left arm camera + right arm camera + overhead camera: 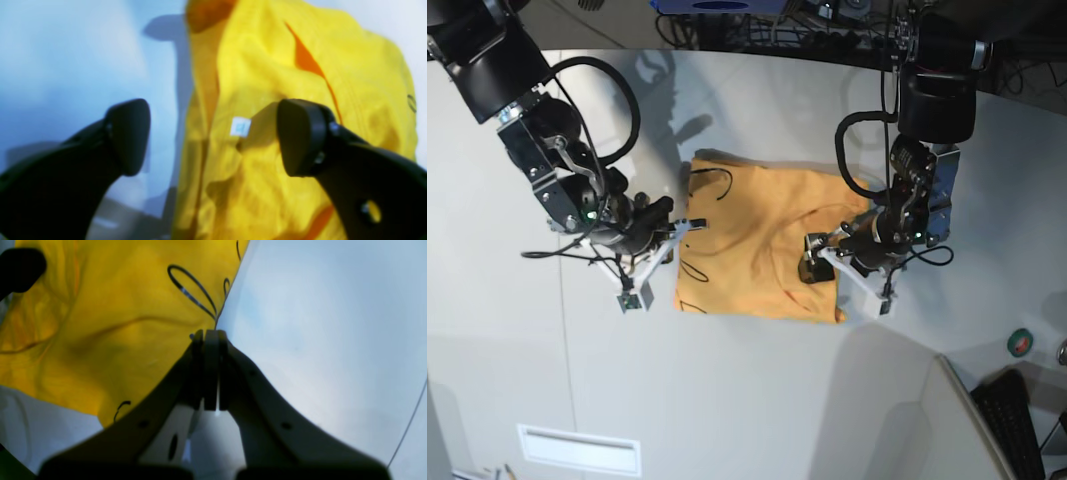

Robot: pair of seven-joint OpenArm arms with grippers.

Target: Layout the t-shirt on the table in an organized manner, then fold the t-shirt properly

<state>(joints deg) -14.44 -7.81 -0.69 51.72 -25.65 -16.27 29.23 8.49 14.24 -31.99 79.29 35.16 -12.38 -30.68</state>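
The orange-yellow t-shirt lies spread but wrinkled on the white-grey table, with thin black line markings near its edge. My right gripper is shut, its tips pinching the shirt's edge; in the base view it sits at the shirt's left side. My left gripper is open and empty, hovering over the shirt beside the small white neck tag; in the base view it is over the shirt's right part.
A thin dark seam runs across the table. A keyboard and a round green-red object sit at the right edge. A white rectangular label lies near the front. Cables crowd the far edge.
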